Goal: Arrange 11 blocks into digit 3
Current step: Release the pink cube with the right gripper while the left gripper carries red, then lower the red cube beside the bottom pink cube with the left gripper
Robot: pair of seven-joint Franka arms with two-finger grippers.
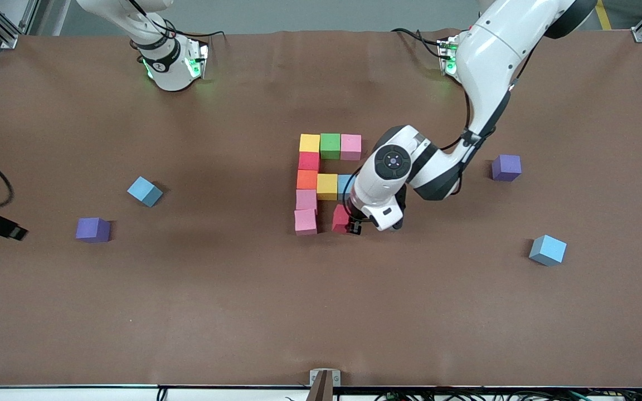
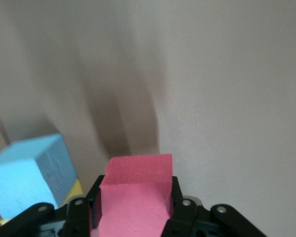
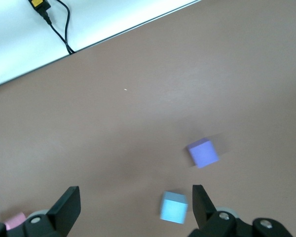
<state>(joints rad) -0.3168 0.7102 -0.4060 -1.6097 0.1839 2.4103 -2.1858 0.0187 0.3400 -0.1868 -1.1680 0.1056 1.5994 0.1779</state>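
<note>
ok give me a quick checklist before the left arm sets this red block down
1. Left claw shut on the red block: ok.
2. Slot beside the nearest pink block free: ok, the red block is over it with a gap showing between the two.
3. Red block square to the figure: not ok, it looks slightly turned in the front view.
4. Middle row complete: ok, the left arm hides only the right edge of the light blue block beside the yellow block.
5. Right claw out of the way: ok, open and up over the right arm's end of the table.
6. Last block available: ok, loose blue blocks lie on the table.
</note>
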